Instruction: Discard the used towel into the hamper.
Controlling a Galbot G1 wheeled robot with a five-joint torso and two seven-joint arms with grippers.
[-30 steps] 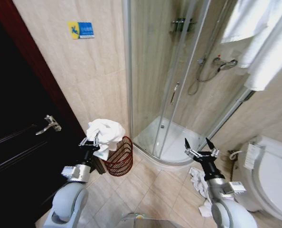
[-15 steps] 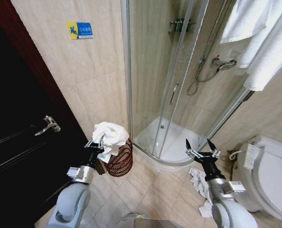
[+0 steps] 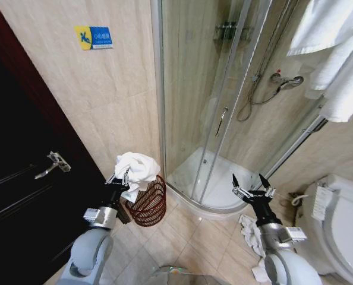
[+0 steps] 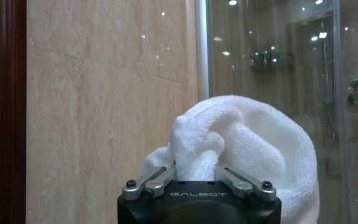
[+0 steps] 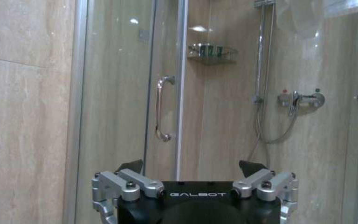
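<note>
Since earlier, left end effector (image 3: 118, 180), clenched on towel (image 3: 136, 167), edged toward hamper (image 3: 148, 202) at 5 o'clock; apparently short; centre before releasing. Right end effector (image 3: 249, 185) spread, idle.

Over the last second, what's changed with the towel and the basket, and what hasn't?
The left gripper has carried the white towel from just short of the hamper to over its near rim, staying shut on it; nothing has been let go. The head camera also shifted, so the wall sign and door handle only appear to move. The hamper sits where it was on the floor, and the right gripper still hangs open by the shower.
</note>
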